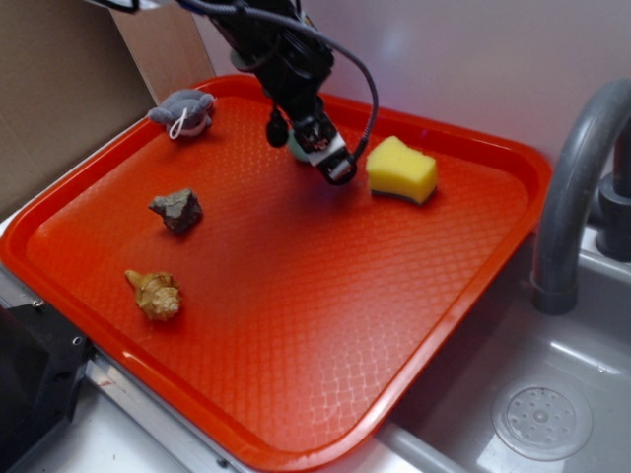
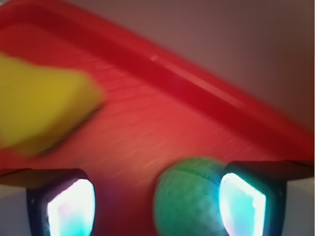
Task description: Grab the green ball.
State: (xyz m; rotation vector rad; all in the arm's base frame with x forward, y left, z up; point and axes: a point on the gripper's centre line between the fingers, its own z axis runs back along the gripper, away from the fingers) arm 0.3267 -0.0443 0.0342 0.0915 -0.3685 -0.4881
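Observation:
The green ball (image 2: 189, 199) is a pale mint sphere with a dimpled skin. In the wrist view it appears between my fingers, close against the right fingertip (image 2: 242, 206) and well apart from the left one. In the exterior view only a sliver of the green ball (image 1: 297, 149) shows behind the arm, near the tray's far rim. My gripper (image 1: 312, 148) is low above the tray surface, not yet around it, and the gripper (image 2: 156, 209) is open.
An orange tray (image 1: 325, 325) holds everything. A yellow sponge (image 1: 401, 169) lies just right of the gripper. A grey plush toy (image 1: 184, 112) sits at the far left corner, a rock (image 1: 177, 209) and a shell (image 1: 155, 294) on the left. A sink with a grey faucet (image 1: 572, 197) is at the right.

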